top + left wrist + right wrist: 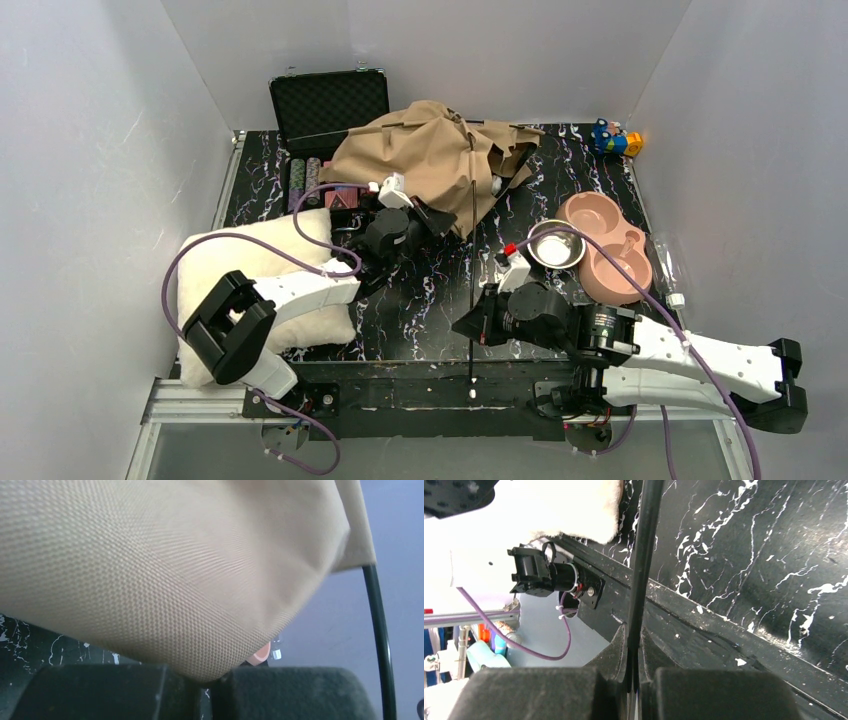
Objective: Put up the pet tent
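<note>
The pet tent (430,155) lies crumpled at the back middle of the table, tan canvas in a heap. One thin black pole (471,260) runs from its top straight toward the front edge. My left gripper (446,224) sits at the canvas's near edge. In the left wrist view the tent canvas (165,570) fills the frame and a fold of it is pinched in that gripper (209,680), which is shut; a curved pole (380,630) shows at the right. My right gripper (470,326) is shut on the pole (640,570), which passes between its fingers (644,655).
An open black case (330,100) stands at the back left with chips (305,180) in front of it. A fluffy cream cushion (260,285) lies at the left under my left arm. A pink double bowl (605,250) with a steel bowl (555,248) sits at the right. A small toy (615,140) is at the back right.
</note>
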Tool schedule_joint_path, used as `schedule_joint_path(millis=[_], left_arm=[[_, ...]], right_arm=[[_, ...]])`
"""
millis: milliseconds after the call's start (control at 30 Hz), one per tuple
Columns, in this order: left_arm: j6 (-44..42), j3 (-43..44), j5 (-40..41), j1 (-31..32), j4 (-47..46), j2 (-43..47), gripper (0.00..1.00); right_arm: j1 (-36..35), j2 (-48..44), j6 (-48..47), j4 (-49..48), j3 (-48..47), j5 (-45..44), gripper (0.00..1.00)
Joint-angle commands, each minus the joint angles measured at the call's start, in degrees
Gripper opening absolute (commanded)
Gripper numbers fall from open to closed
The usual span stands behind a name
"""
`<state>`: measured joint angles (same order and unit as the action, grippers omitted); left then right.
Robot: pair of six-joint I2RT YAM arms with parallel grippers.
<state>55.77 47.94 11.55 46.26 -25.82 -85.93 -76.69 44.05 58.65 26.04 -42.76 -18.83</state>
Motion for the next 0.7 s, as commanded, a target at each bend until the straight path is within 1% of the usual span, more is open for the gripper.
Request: schedule_joint_path(millis=[0,100,267,400,533,667], left_arm=[[-7.01,-4.28,-5.14,-0.2,-1.28,3.17,0.0],[-9.65,-7.79,-9.06,-0.16,-2.19,5.41,0.0],[-10.98,-13.93,-14.35,0.45,-2.69,10.4,0.0],[-12.24,-16.88,-15.08,1.65,0.9,15.03,0.0],[-11.38,-20.97,-15.02,2.81,2.36,20.0,0.0],[-9.24,-24.29,-14.73,4.55,3.34,23.68,0.0]], right_arm=[[4.98,-0.17,-4.44,-3.48,-3.52,-1.07,0.01],[8.53,0.25,-6.77,-4.89,-4.28,1.46,0.01],[12.51,2.6,-9.76,-6.83,-6.99,5.07,0.01],[14.28,4.64,-11.81,-8.74,-9.72,6.1,0.01],[15.85,6.38,-14.05,-10.44,-12.2,5.83,0.01],[17.31,6.81,-16.43,-14.95,-12.12,5.21,0.01]])
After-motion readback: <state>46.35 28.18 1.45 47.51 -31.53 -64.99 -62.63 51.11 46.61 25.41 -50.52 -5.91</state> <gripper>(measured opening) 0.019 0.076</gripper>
